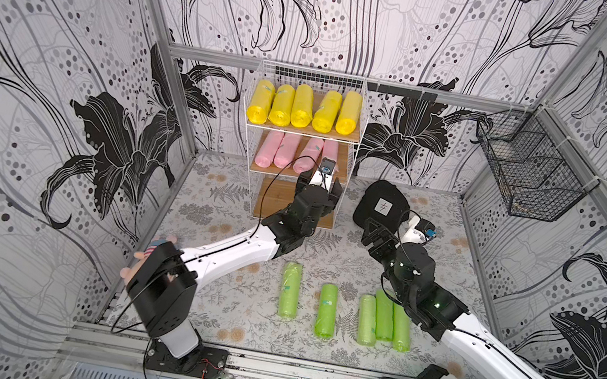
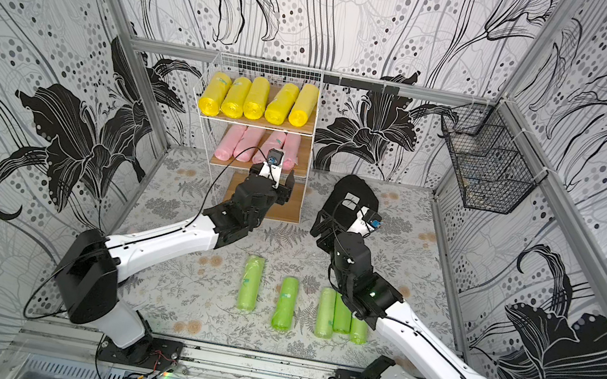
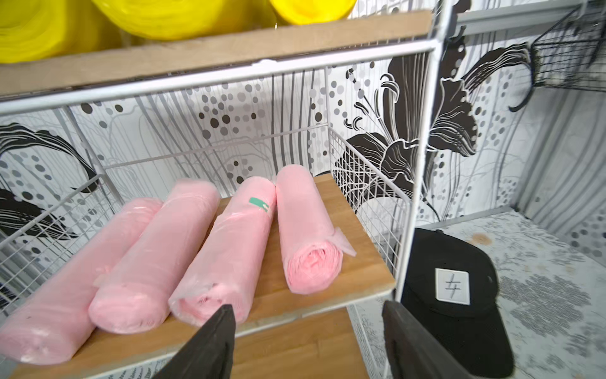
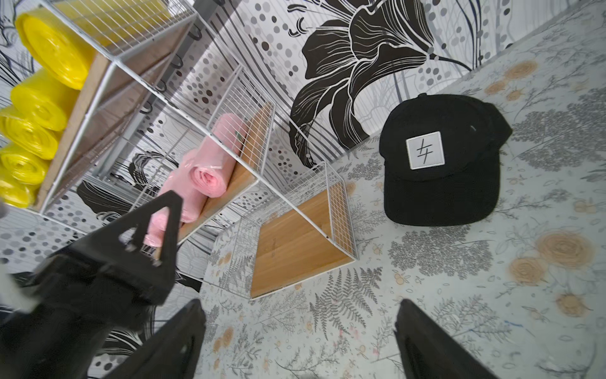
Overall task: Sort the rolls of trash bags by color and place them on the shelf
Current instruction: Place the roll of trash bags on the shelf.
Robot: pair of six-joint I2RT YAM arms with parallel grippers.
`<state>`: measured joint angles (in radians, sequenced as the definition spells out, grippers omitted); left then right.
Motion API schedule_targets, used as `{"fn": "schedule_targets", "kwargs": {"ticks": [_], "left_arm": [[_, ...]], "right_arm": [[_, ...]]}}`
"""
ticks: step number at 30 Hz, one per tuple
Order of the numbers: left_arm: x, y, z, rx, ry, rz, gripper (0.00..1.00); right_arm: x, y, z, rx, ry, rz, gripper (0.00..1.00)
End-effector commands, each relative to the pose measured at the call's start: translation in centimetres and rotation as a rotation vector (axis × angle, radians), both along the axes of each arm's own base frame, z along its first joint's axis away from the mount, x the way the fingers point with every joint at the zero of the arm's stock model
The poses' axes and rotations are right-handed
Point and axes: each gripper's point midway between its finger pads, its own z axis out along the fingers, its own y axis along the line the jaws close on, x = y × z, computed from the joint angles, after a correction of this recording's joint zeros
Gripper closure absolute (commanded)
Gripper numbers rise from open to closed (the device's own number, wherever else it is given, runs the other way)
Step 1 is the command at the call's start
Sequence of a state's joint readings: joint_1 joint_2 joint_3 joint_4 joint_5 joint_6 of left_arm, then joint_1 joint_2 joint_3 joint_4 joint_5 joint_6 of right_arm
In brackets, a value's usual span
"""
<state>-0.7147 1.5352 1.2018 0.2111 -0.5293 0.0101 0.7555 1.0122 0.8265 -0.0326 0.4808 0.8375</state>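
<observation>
**Inspector:** Shelf condition?

**Assessor:** The shelf (image 1: 313, 76) stands against the back wall. 5 yellow rolls (image 1: 303, 107) lie side by side on its top board. 4 pink rolls (image 3: 137, 262) lie on the middle board, 1 with a teal sticker.

**Inspector:** Unsorted stock?

**Assessor:** 5 green rolls (image 1: 327, 311) lie on the table (image 1: 229, 312) near its front edge. 2 lie apart and 3 are pressed together beside the right arm.

**Inspector:** Claws?

**Assessor:** The left gripper (image 3: 308, 308) is at the front of the middle board, close to the pink rolls, jaws apart and gripping nothing. The right gripper (image 4: 301, 305) hangs over the table near a black cap (image 4: 439, 183), jaws wide and empty.
</observation>
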Motion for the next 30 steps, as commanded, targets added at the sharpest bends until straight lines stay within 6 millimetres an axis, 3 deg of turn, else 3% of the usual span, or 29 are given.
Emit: {"fn": "schedule_targets", "kwargs": {"ticks": [1, 4, 9, 17, 24, 30], "left_arm": [[-3.2, -0.5, 0.6, -0.126, 0.057, -0.132, 0.28], [-5.7, -0.2, -1.2, -0.128, 0.164, -0.211, 0.28], [-9.4, 1.0, -5.9, -0.143, 0.350, -0.259, 0.29], [-14.2, 3.4, -13.3, -0.207, 0.624, -0.246, 0.29], [-14.8, 5.5, -17.4, -0.261, 0.725, -0.173, 0.28], [-14.3, 7.1, -17.4, -0.279, 0.700, -0.140, 0.28]], "right_arm": [[-1.0, -0.6, 0.2, -0.208, 0.050, 0.066, 0.07], [-2.1, -0.5, -1.4, -0.363, 0.144, 0.160, 0.07], [-4.4, 0.3, -5.4, -0.551, 0.363, 0.347, 0.10], [-8.1, 4.2, -11.9, -0.490, 0.594, 0.562, 0.16], [-9.5, 7.3, -16.6, -0.507, 0.718, 0.578, 0.17], [-8.9, 7.3, -20.1, -0.527, 0.797, 0.499, 0.19]]}}
